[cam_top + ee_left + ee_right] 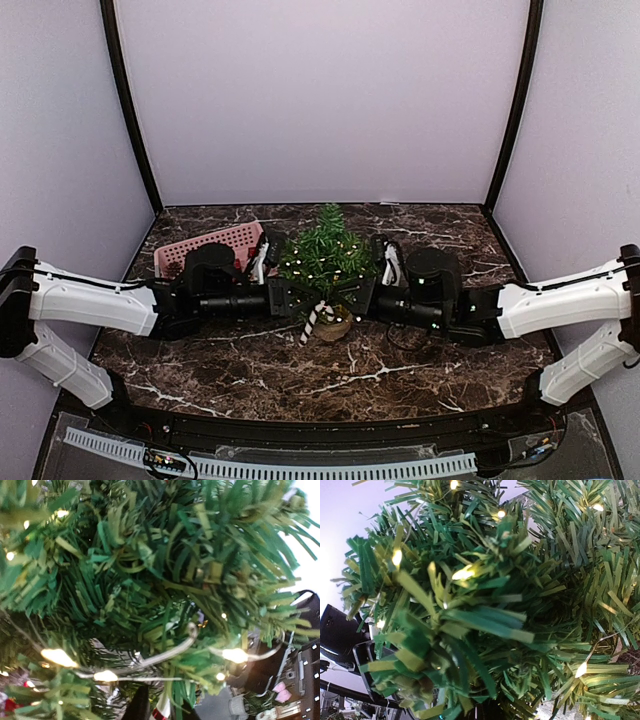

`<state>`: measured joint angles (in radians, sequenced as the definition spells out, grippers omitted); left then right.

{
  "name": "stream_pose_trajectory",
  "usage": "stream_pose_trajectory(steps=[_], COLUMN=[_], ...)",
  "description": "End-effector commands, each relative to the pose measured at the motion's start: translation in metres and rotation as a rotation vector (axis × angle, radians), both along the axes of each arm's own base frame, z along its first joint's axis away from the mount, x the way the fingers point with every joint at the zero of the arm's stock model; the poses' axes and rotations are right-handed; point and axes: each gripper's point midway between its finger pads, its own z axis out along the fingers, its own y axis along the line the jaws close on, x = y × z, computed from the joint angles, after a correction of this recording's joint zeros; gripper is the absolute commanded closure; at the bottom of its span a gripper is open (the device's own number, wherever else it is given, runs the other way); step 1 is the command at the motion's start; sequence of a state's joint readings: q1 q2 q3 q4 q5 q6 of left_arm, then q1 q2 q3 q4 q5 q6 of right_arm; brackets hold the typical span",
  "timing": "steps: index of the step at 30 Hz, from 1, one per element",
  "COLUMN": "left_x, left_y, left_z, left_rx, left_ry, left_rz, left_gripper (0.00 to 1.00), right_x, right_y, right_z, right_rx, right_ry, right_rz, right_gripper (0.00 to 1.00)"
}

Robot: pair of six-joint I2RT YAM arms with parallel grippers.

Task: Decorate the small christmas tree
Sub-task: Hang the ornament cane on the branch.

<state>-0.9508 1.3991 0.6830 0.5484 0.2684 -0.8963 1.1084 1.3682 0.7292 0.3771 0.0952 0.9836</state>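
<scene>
The small christmas tree stands mid-table in its tan pot, with a lit string of warm lights wound through its branches. A red-and-white candy cane hangs at its lower front. My left gripper presses into the tree's left side. In the left wrist view its dark fingertips stand slightly apart on either side of the candy cane. My right gripper is against the tree's right side. Needles fill the right wrist view and hide its fingers.
A pink basket sits at the back left, just behind my left arm. The marble table is enclosed by pale walls on three sides. Both arms reach inward from the table's outer edges.
</scene>
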Motion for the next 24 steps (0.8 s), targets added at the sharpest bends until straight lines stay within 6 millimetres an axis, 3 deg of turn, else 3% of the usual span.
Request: stream_pose_trajectory(steps=[1,7,11,16,21,24], left_x=[0.000,-0.002,-0.006,-0.007,0.002,0.006], left_y=[0.013,0.025,0.034,0.059,0.096,0.106], left_z=[0.011,0.017,0.020,0.036,0.042,0.043], left_rx=[0.010,0.017,0.027,0.071,0.151,0.182], left_ry=[-0.046,-0.071,-0.093,-0.151,-0.142,-0.122], left_rz=[0.023,0.042,0.052,0.090,0.143,0.138], left_gripper=[0.78,0.67,0.59,0.44,0.38,0.37], right_x=[0.004,0.001,-0.004,-0.020,-0.030,-0.029], right_y=[-0.004,-0.008,-0.013,-0.018,-0.030,-0.038], right_z=[0.023,0.028,0.036,0.054,0.072,0.084], right_rx=[0.039,0.054,0.075,0.099,0.097,0.085], right_ry=[-0.040,-0.048,-0.064,-0.118,-0.191,-0.228], right_rz=[-0.014,-0.009,0.003,0.082,0.113,0.100], right_gripper=[0.93,0.84,0.71,0.52,0.40,0.36])
